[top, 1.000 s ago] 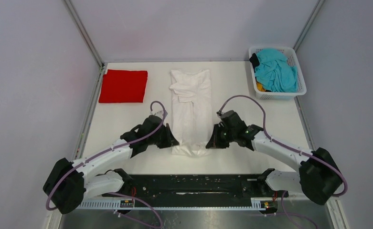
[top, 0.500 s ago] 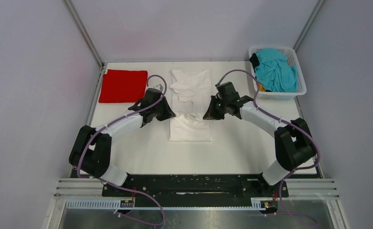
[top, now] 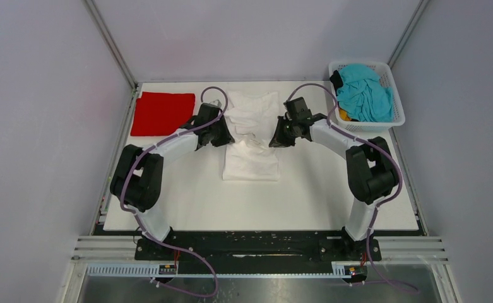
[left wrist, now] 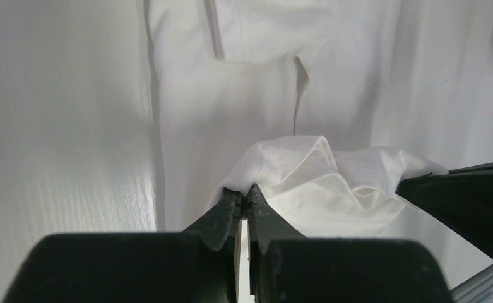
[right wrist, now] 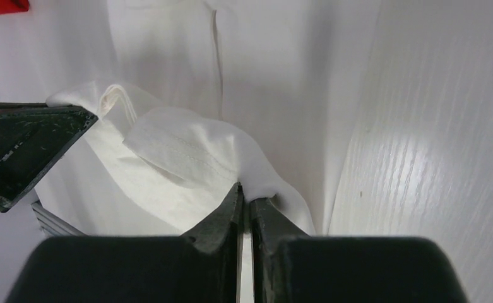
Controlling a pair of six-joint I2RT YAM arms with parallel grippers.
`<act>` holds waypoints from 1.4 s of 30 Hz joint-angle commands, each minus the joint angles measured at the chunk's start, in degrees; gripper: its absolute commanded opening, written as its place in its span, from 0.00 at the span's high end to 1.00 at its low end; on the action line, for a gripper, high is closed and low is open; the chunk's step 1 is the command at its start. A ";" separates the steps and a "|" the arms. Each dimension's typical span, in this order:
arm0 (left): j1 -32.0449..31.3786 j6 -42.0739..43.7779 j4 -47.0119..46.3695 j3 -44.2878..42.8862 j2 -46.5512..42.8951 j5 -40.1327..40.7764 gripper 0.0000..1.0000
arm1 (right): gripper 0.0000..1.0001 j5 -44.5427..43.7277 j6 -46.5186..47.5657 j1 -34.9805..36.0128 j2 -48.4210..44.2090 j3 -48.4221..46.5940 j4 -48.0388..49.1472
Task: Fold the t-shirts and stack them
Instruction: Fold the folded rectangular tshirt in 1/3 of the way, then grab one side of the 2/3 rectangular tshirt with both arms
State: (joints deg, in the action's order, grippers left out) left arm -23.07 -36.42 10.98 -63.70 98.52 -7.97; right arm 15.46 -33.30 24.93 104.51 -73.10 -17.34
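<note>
The white t-shirt [top: 251, 163] lies in the middle of the table, being folded over on itself crosswise. My left gripper [top: 230, 137] is shut on the left corner of its raised edge [left wrist: 281, 158]. My right gripper [top: 273, 140] pinches the right corner [right wrist: 262, 180], its jaws close together on the cloth. The pinched edge sags between the two grippers above the shirt's far half. In the left wrist view my left gripper [left wrist: 246, 192] has cloth at its tips; so does my right gripper [right wrist: 245, 194] in its own view. A folded red t-shirt [top: 163, 113] lies at the far left.
A white basket [top: 365, 127] at the far right corner holds a teal t-shirt [top: 363, 95], with a dark one [top: 336, 81] and an orange one [top: 346, 116] partly showing. Grey walls close in the table on both sides and behind.
Both grippers have carried the white t-shirt's near edge away from the arm bases and over the shirt, so the shirt is now being doubled and made shorter.
</note>
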 commanded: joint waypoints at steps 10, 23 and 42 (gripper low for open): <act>1.71 2.36 1.84 -6.05 3.69 0.53 0.13 | 0.02 0.98 2.53 -4.10 5.42 -6.88 1.25; 1.65 -4.55 -3.61 18.28 -14.54 -2.93 0.03 | 0.05 5.15 -0.08 -3.00 -10.78 18.33 7.55; -2.94 -8.49 -9.98 28.46 -11.31 -7.08 0.73 | 0.53 5.95 -5.86 2.72 -8.39 28.17 13.42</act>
State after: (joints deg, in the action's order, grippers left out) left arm -25.02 -45.12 1.58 -36.60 86.37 -14.90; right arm 21.76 -37.98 27.24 95.39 -46.48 -4.82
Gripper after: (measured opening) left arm 0.385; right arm 0.514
